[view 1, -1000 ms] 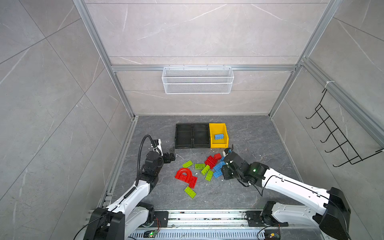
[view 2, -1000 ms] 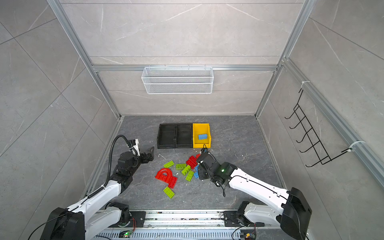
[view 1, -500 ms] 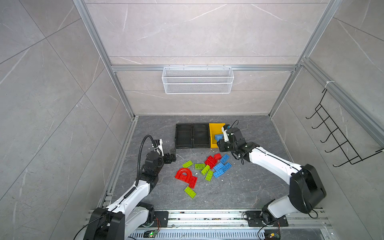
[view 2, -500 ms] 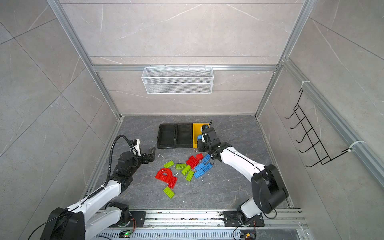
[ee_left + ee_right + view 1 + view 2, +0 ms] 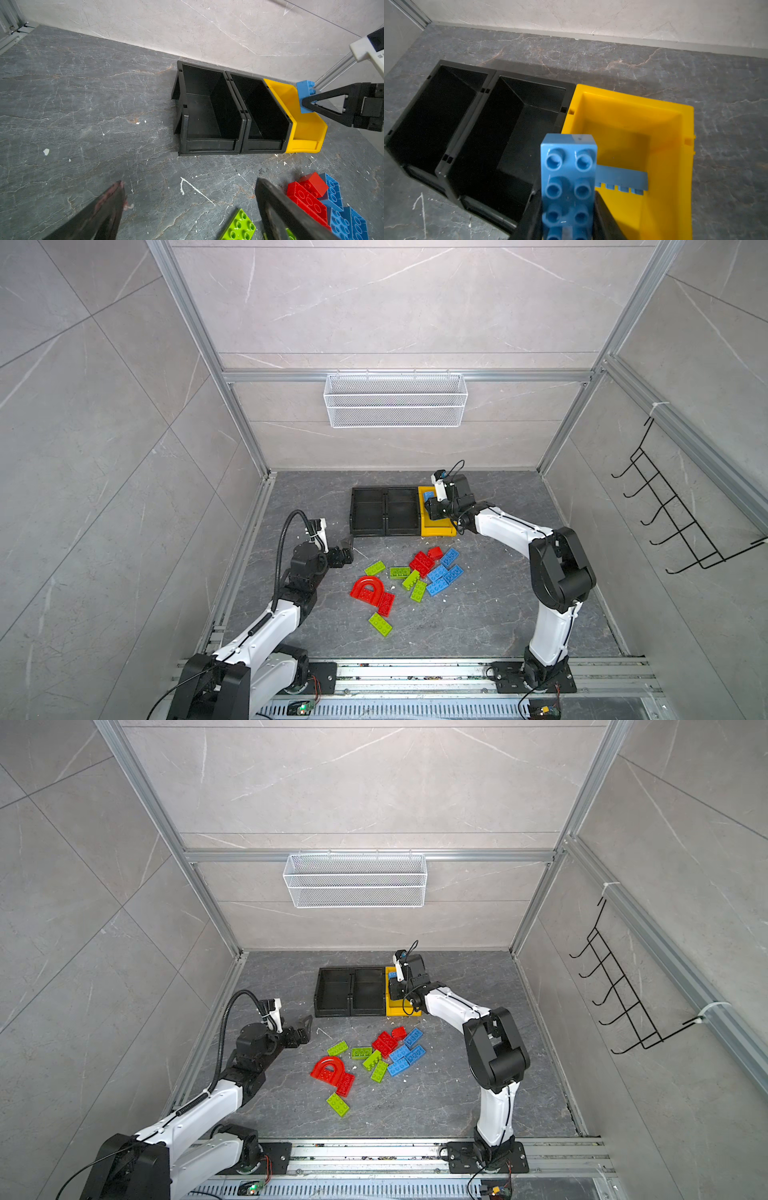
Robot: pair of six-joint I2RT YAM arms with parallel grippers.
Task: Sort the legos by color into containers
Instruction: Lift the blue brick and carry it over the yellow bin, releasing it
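My right gripper point(image 5: 566, 193) is shut on a blue lego point(image 5: 569, 176) and holds it above the yellow container point(image 5: 633, 97), near that bin's left wall. Another blue lego point(image 5: 620, 176) lies inside the bin. In both top views this gripper point(image 5: 430, 501) hangs over the yellow container point(image 5: 438, 531). Two black containers point(image 5: 368, 533) point(image 5: 402, 533) stand empty beside it. Loose legos lie on the floor: a red arch point(image 5: 368, 587), green bricks point(image 5: 380, 624), blue bricks point(image 5: 442, 576) and red bricks point(image 5: 422, 562). My left gripper point(image 5: 189, 182) is open with nothing in it, low over the floor left of the pile.
A white wire basket point(image 5: 395, 406) hangs on the back wall. A black hook rack point(image 5: 673, 514) is on the right wall. Metal frame rails run along the floor edges. White flecks dot the grey floor point(image 5: 83, 104).
My right arm has swung from the pile back to the yellow container, carrying the blue lego. The left arm has not moved.
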